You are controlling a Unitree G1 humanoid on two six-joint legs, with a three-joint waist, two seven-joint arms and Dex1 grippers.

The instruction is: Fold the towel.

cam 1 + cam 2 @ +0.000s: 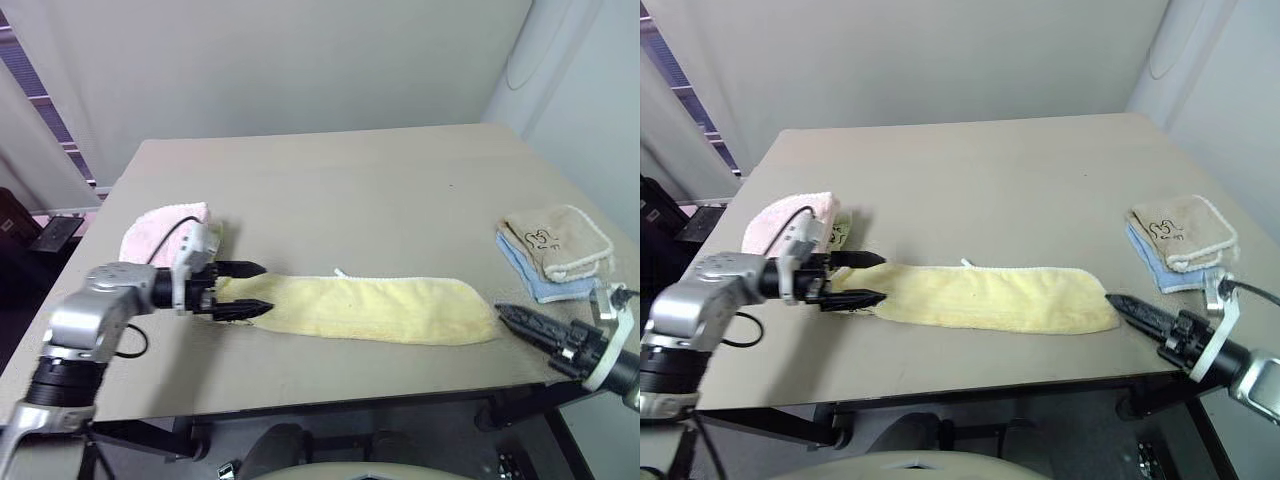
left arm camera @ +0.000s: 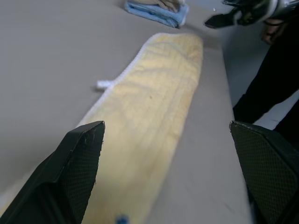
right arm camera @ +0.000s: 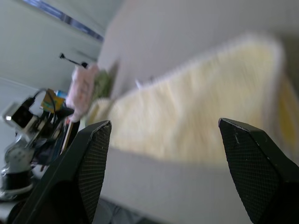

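Pale yellow terry towel [image 1: 370, 308] lies as a long strip, lower centre, near the grey table's [image 1: 380, 190] front edge. Left gripper [image 1: 250, 290] gapes empty at its left end; right gripper [image 1: 1118, 303], partly open and empty, sits off its right end. Risk: uneven pinches skew the fold or drag it off the edge. Pink fluffy towel [image 1: 160, 228] crowds the left; beige-on-blue folded cloths [image 1: 555, 250] lie right, clear.

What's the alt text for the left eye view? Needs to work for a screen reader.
A pale yellow towel, folded into a long strip, lies across the near part of a tan table, with the open left gripper at one end and the open right gripper just off the other. A pink towel and a beige-and-blue stack lie at the sides.
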